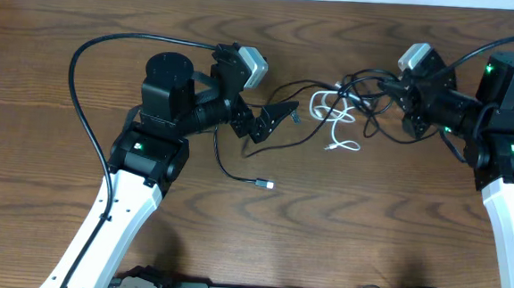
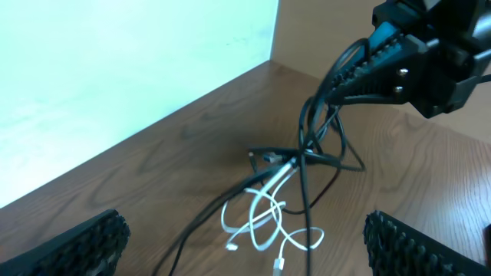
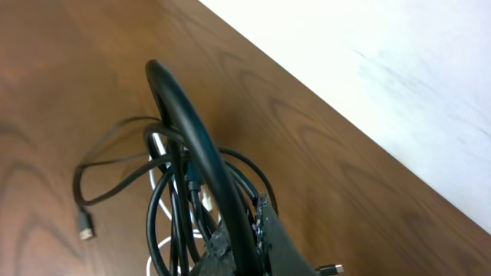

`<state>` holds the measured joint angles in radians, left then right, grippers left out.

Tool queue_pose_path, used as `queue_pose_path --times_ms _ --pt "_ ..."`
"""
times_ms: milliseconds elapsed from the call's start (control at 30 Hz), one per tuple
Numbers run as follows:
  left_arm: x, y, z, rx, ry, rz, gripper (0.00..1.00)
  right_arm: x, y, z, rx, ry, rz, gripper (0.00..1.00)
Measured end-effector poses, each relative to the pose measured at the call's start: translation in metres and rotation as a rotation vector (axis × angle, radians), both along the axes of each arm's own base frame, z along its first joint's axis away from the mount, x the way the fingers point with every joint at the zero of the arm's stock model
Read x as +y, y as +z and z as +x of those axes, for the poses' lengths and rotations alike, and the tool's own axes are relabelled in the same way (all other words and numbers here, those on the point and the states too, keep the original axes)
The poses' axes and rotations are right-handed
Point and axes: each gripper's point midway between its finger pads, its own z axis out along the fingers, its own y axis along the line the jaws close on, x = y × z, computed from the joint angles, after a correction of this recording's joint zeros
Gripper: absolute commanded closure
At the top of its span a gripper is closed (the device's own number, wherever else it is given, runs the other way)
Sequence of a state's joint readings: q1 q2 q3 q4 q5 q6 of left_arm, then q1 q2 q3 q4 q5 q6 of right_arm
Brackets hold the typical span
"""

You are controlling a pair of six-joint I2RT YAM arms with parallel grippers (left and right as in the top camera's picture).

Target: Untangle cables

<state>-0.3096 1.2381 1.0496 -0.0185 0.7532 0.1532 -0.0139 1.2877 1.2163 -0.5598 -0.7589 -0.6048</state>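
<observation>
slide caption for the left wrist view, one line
Shut right gripper pinches tangled black cables above a white cord looped on the wooden table.

The near side of the table (image 1: 368,231) is open — between left gripper (image 1: 274,120) and right gripper (image 1: 388,83), tangled cables (image 1: 337,113) block passage.

The overhead camera looks straight down on the brown wood-grain table (image 1: 368,222), from far enough away to take in both arms and the thin black and white cables (image 1: 334,122) knotted at top centre. The left wrist camera sits high behind its own ridged black fingers (image 2: 84,241), facing across the table at the cables nearby and the black right gripper (image 2: 345,80) beyond. The right wrist camera peers down past that gripper's tip, very close to the same cables.
</observation>
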Motion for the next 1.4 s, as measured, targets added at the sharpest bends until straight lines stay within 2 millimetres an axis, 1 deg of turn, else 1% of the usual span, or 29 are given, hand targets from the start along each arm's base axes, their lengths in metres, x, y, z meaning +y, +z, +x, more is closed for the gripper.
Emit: queue_pose_path --times_ms 233,400,500,667,767,967,1167,1267,1400 --pt "0.000 -0.002 0.001 0.005 -0.001 0.001 0.03 0.023 0.013 -0.023 -0.011 0.180 0.103 0.99" --pt "-0.001 -0.006 0.003 0.015 -0.001 0.004 0.02 0.030 0.020 -0.032 -0.024 0.245 0.141 0.99" --pt "-0.005 -0.007 0.001 0.019 -0.013 0.006 0.02 0.032 0.021 -0.035 -0.026 0.262 0.151 0.99" --pt "-0.019 -0.008 -0.008 0.022 -0.053 0.007 0.02 0.039 0.021 -0.038 -0.022 0.286 0.154 0.99" --pt "-0.023 -0.008 -0.011 0.021 -0.066 0.008 0.02 0.049 0.017 -0.041 -0.007 0.319 0.156 0.99" --pt "-0.023 -0.009 -0.011 0.022 -0.067 0.008 0.02 0.060 0.014 -0.045 0.002 0.356 0.153 0.99" --pt "-0.023 -0.009 -0.011 0.023 -0.067 0.008 0.02 0.068 0.012 -0.049 0.000 0.375 0.140 0.99" --pt "-0.023 -0.010 -0.011 0.026 -0.067 0.009 0.02 0.069 0.011 -0.049 -0.003 0.375 0.130 0.99" --pt "-0.023 -0.014 -0.013 0.047 -0.069 0.016 0.02 0.066 0.007 -0.043 -0.008 0.345 0.104 0.99"
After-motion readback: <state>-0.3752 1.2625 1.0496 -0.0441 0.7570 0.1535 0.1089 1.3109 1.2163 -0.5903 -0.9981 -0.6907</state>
